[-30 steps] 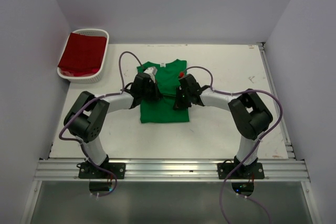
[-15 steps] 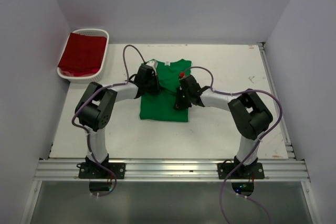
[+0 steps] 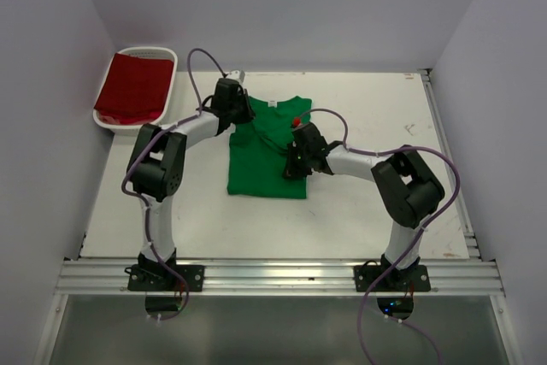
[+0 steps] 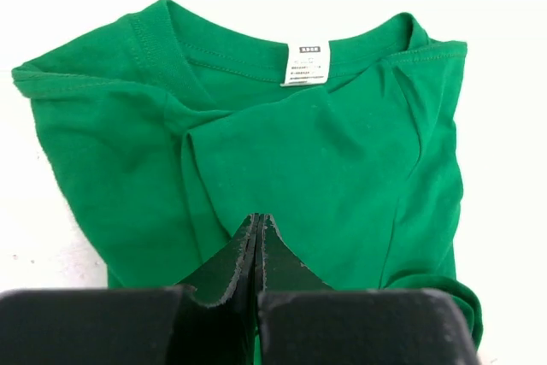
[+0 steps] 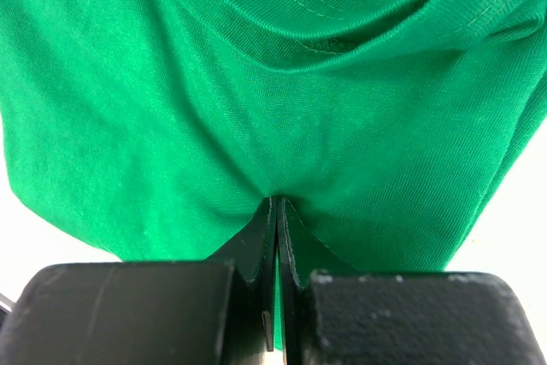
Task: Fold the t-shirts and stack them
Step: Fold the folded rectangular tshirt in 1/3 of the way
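The green t-shirt [image 3: 261, 168] lies on the white table, its sides folded inward and its white neck label [image 4: 308, 63] at the far end. My left gripper [image 3: 232, 102] is shut and raised above the shirt's collar end; in the left wrist view its tips [image 4: 259, 218] hang over the cloth with a bit of it pinched. My right gripper [image 3: 293, 160] is shut on the shirt's right side, and the cloth [image 5: 273, 108] puckers at its tips [image 5: 276, 203]. The dark red t-shirt [image 3: 132, 87] lies folded in the basket.
The white slatted basket [image 3: 137, 128] stands at the table's far left corner by the left wall. Purple cables loop off both arms. Grey walls close in the table on three sides, and a metal rail runs along the near edge.
My left gripper has lifted cloth from the middle of the green shirt and moved back and left toward the collar. The right gripper has stayed on the shirt's right side.
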You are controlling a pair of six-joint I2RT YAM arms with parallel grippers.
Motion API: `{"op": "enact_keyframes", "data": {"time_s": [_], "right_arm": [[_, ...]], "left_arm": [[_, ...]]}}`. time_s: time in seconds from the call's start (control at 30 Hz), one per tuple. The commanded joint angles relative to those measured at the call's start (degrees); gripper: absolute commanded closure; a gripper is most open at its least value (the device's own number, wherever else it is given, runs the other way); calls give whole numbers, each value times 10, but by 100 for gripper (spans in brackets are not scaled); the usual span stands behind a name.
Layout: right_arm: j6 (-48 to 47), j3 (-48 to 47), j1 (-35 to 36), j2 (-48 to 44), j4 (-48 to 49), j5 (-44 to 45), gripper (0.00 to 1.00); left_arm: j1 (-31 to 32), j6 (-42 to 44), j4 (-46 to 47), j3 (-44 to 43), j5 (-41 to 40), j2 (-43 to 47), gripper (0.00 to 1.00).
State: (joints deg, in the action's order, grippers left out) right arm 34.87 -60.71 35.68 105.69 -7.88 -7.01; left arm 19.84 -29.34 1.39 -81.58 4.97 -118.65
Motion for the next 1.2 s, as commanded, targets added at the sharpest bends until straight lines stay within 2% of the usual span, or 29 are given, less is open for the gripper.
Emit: {"op": "enact_keyframes", "data": {"time_s": [0.0,0.07,0.2,0.43,0.7,1.0,1.17], "right_arm": [[-17,16,3,-10,-32,22,100],[-19,10,3,-8,-35,22,100],[-21,-3,3,-4,-40,23,100],[-31,-22,3,-3,-55,23,100],[-32,-44,3,-1,-66,23,100],[-40,-70,2,-7,-79,21,100],[-45,-95,2,7,-86,23,100]], "left_arm": [[-11,1,1,-6,37,31,100],[-10,-8,20,23,58,84,100],[10,-20,43,143,73,181,100],[102,-19,78,292,77,300,100],[108,-22,96,362,61,285,100],[108,-29,144,378,38,192,100],[109,-29,143,383,34,193,100]]}}
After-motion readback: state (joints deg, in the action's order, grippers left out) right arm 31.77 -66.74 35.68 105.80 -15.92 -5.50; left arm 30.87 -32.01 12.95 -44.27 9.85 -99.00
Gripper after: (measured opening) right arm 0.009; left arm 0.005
